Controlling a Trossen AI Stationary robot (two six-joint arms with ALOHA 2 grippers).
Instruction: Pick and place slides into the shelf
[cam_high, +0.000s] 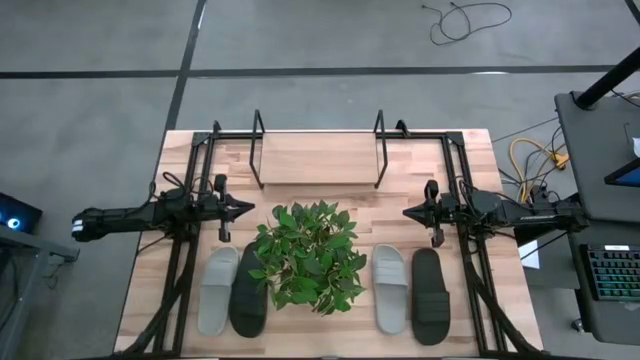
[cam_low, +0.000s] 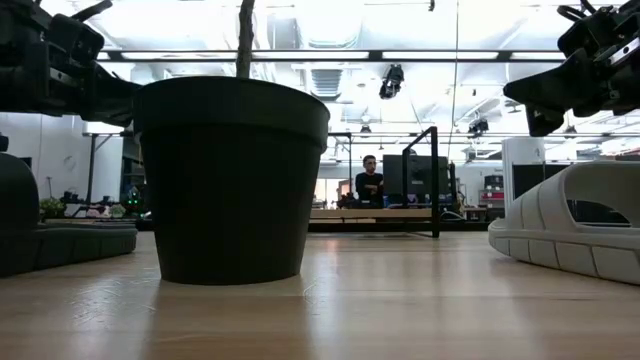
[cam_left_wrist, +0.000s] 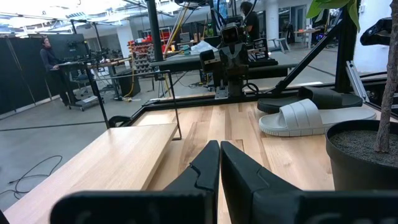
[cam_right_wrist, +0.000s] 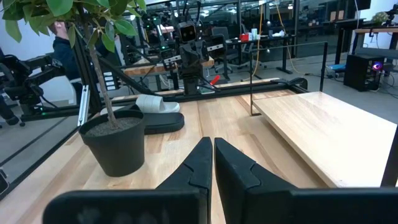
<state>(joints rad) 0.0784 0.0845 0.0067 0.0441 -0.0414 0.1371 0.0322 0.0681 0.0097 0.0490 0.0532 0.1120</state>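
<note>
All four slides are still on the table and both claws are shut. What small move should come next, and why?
Probably open the right claw and lower it toward the light grey slide just below it. The shelf holds nothing, that slide lies nearest this claw, and shut fingers cannot take the strap. The left claw can wait.

Overhead plus table-level views; wrist cams face across plant (cam_high: 308, 255)

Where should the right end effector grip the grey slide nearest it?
Probably across the wide strap of the light grey slide, coming straight down from above. It lies flat, sole down, beside the black slide, and the strap arches over the footbed. The right end effector is shut now.
</note>
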